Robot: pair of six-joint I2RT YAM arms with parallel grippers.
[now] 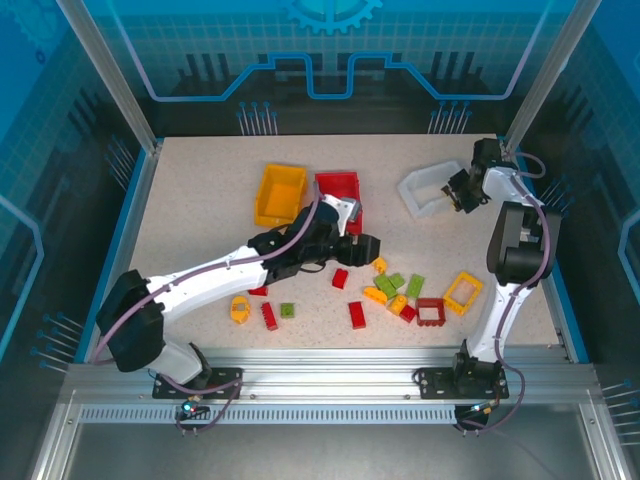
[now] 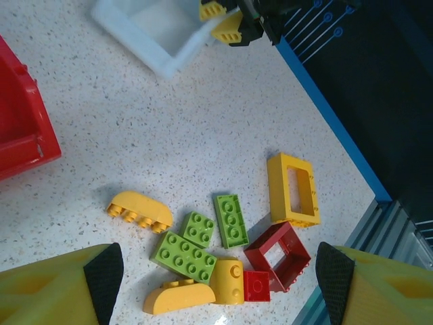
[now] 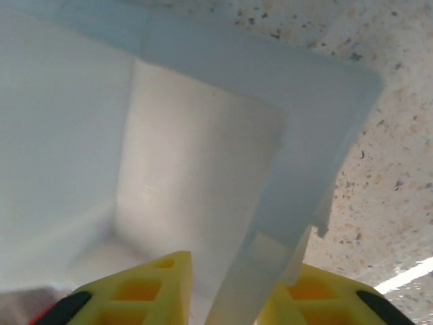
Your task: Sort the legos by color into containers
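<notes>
The counter is a matt, speckled beige slab. Toward 12 o'clock on it stand two glossy moulded bins with sloped fronts: a yellow-orange bin and, just beside it at its 3 o'clock, a red bin. A milky, translucent white bin sits askew, apart from them at 1 o'clock.

The legos are hard, shiny studded bricks lying loose on the counter around 5 and 6 o'clock. The left wrist view shows three flat light-green plates, a yellow window frame and a dark red frame. It also shows a small red cube and rounded yellow pieces. Further red bricks lie scattered toward 7 o'clock.

The left fingers are yellow with black pads. They are spread wide and empty, above the green and yellow cluster, at the red bin's 5 o'clock.

The right fingers, yellow with moulded openings, straddle the white bin's thin wall at its 3 o'clock side. They are drawn in close: one lies against the wall, and a sliver of bin shows beside the other. I cannot tell whether they actually clamp it.
</notes>
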